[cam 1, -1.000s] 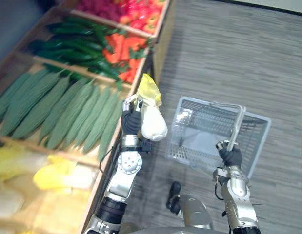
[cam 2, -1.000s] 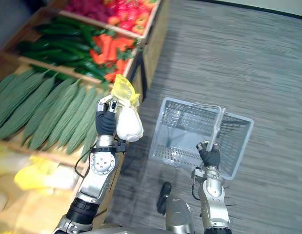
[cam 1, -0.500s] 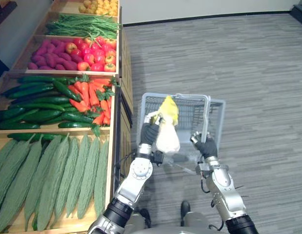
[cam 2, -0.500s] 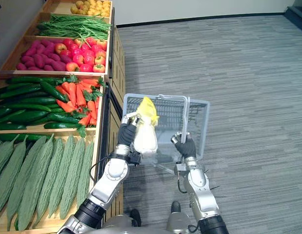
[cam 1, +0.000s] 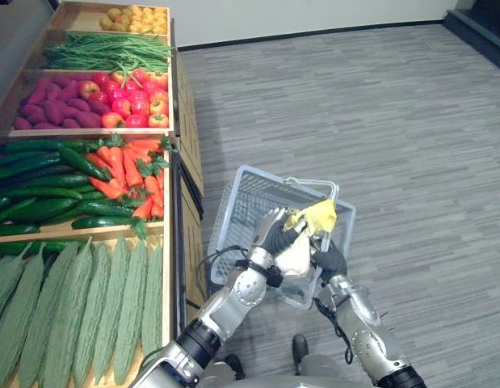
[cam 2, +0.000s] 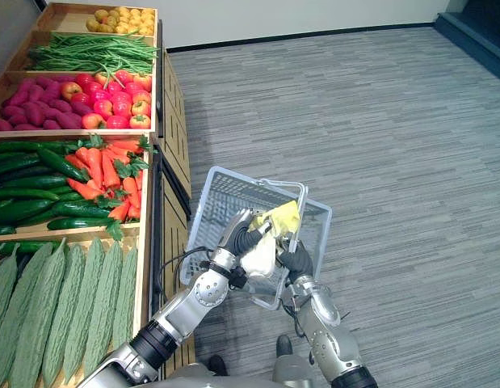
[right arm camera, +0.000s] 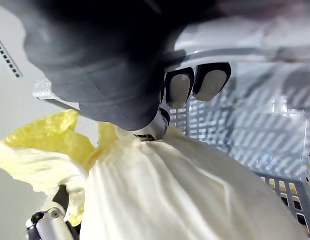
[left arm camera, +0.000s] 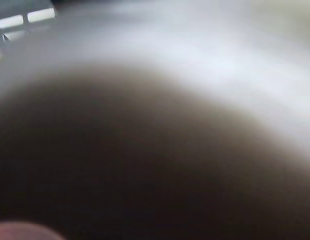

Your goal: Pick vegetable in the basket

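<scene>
A white cabbage with yellow leaf tips [cam 1: 300, 246] is held by my left hand [cam 1: 272, 236], whose fingers curl round it. It hangs tilted over the near rim of the grey wire basket [cam 1: 251, 194], with its leafy end [cam 2: 280, 218] pointing over the basket's inside. Right beside the cabbage, my right hand [cam 1: 331, 260] is shut on the basket's handle. In the right wrist view the pale-tipped fingers [right arm camera: 196, 83] wrap a grey bar, the cabbage [right arm camera: 170, 192] lies close below them, and basket mesh [right arm camera: 275, 125] shows behind.
A wooden produce stand runs along the left, with ridged green gourds [cam 1: 72, 299], cucumbers [cam 1: 39, 186], carrots [cam 1: 132, 166], red fruit [cam 1: 112, 101], green beans [cam 1: 104, 52] and potatoes [cam 1: 136, 16]. Grey plank floor [cam 1: 379, 113] stretches to the right and beyond the basket.
The camera has swung, shifting the whole picture. My left hand has carried the cabbage rightward and down, from beside the stand to over the basket's near rim, close to my right hand.
</scene>
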Tool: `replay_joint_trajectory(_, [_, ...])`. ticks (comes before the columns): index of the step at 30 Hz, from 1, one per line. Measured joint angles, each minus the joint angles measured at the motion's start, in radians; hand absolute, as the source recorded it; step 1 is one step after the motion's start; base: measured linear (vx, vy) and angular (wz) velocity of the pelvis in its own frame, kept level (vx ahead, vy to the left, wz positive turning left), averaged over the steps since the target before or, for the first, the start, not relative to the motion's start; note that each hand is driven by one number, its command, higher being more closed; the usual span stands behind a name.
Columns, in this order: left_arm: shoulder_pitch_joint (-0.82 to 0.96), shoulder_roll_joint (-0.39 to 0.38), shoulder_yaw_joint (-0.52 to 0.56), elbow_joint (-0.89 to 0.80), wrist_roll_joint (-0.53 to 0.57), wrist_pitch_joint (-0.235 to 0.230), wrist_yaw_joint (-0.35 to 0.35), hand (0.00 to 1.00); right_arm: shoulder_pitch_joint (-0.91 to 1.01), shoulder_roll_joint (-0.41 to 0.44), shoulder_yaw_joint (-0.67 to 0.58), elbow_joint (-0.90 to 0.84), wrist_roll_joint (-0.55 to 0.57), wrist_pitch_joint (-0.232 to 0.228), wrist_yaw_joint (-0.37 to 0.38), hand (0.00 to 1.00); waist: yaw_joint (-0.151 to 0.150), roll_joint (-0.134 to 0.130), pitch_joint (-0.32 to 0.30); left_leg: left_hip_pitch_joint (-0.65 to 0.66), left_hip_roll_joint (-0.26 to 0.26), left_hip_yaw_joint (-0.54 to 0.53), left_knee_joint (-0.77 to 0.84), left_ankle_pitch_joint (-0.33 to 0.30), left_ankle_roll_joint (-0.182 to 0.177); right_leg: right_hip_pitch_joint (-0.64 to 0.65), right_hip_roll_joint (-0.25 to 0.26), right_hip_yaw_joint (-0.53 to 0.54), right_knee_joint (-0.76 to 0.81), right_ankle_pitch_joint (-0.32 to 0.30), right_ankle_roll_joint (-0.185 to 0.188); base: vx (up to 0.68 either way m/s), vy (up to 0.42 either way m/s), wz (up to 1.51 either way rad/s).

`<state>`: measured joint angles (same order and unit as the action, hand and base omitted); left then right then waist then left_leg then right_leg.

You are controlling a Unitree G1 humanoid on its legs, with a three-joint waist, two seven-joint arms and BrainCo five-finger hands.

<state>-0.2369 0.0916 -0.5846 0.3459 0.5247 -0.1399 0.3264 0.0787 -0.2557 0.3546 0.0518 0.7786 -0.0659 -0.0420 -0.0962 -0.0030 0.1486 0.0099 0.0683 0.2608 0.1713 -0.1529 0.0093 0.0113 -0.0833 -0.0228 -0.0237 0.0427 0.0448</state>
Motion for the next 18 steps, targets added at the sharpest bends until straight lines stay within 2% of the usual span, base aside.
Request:
replay_joint_trajectory(2, [0.014,0.008,0.002,0.069,0.019,0.045,-0.024,0.0,0.0,0.002,0.041,-0.031,0.005,0.0,0.002,1.0,-0.003,-0.003,-0.001,0.003,0.002,0.003,-0.004,0.0,0.0,-0.001,0.003,0.006,-0.001,0.003,-0.005,0.02,0.009,-0.05])
replay_joint_trajectory(5, [0.041,0.01,-0.001,0.094,0.019,0.071,-0.045,0.0,0.0,0.015,0.062,-0.081,0.034,0.0,0.028,1.0,-0.001,-0.003,-0.001,0.007,0.002,0.003,-0.013,0.0,0.0,-0.001,0.005,0.013,-0.002,0.01,-0.015,0.0,0.0,0.0])
replay_joint_trajectory(12, [0.065,0.012,0.043,0.089,-0.009,0.07,-0.063,0.0,0.011,0.045,0.068,-0.111,0.042,0.0,0.069,1.0,0.0,-0.029,-0.017,0.017,0.001,0.004,-0.019,0.001,0.0,0.005,0.005,0.027,-0.002,0.011,-0.016,-0.01,0.02,-0.01])
replay_joint_trajectory(18, [0.071,0.007,0.048,0.08,-0.027,0.07,-0.063,0.0,0.069,0.064,0.037,-0.12,0.076,0.0,0.069,1.0,-0.001,-0.03,-0.018,0.026,0.001,0.013,-0.031,0.005,-0.005,0.002,0.006,0.034,-0.004,0.011,-0.016,-0.02,-0.003,-0.06])
